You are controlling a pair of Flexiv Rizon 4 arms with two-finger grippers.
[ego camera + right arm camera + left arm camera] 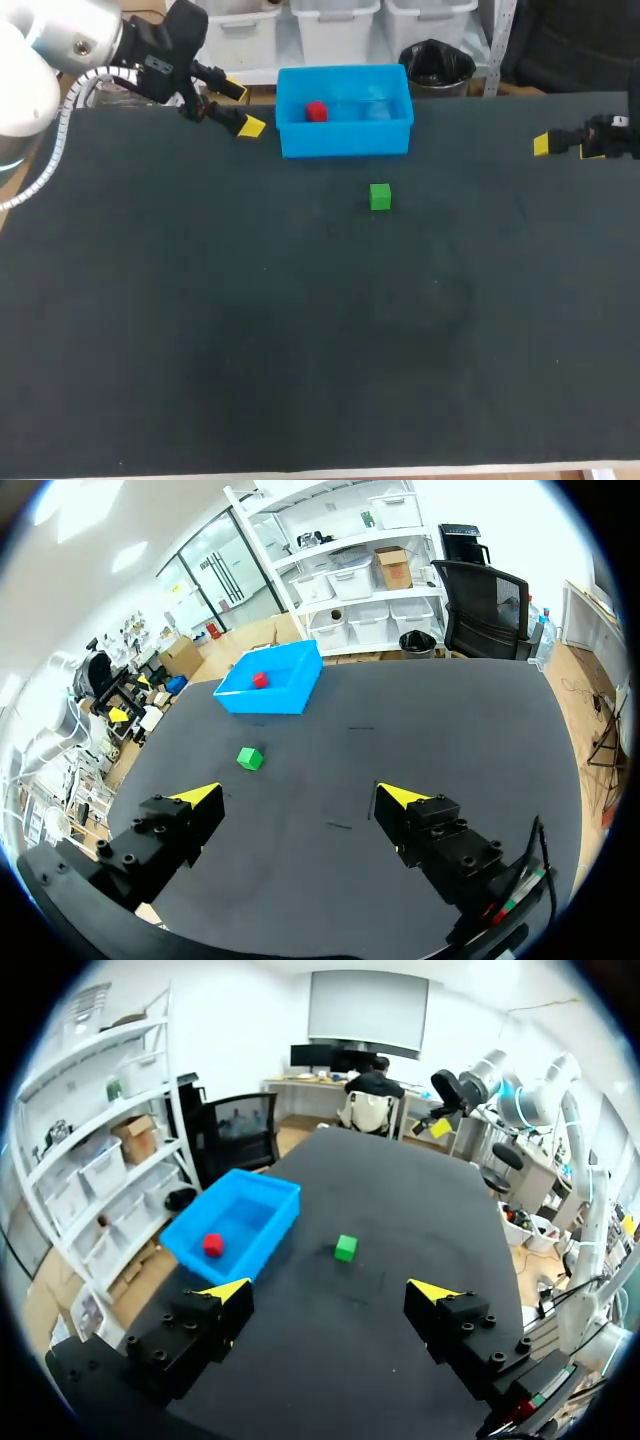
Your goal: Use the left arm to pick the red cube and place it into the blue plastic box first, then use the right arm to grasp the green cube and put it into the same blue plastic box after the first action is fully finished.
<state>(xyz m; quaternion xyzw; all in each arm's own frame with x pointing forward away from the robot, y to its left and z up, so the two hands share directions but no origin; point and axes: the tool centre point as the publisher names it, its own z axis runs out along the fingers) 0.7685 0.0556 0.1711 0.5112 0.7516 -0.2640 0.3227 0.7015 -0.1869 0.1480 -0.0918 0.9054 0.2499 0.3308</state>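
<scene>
Left end effector (240, 108) gapes empty, red cube (316, 112) already in blue box (345, 140); right end effector (300, 797), open and empty too, should take green cube (379, 196) next.

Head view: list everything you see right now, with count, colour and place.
red cube: one, red, inside the blue plastic box
blue plastic box: one, blue, at the table's far edge
green cube: one, green, on the table in front of the box, apart from it
table: one, black
left hand: one, yellow-tipped, open, empty, left of the box
right hand: one, yellow-tipped, open, empty, far right
</scene>
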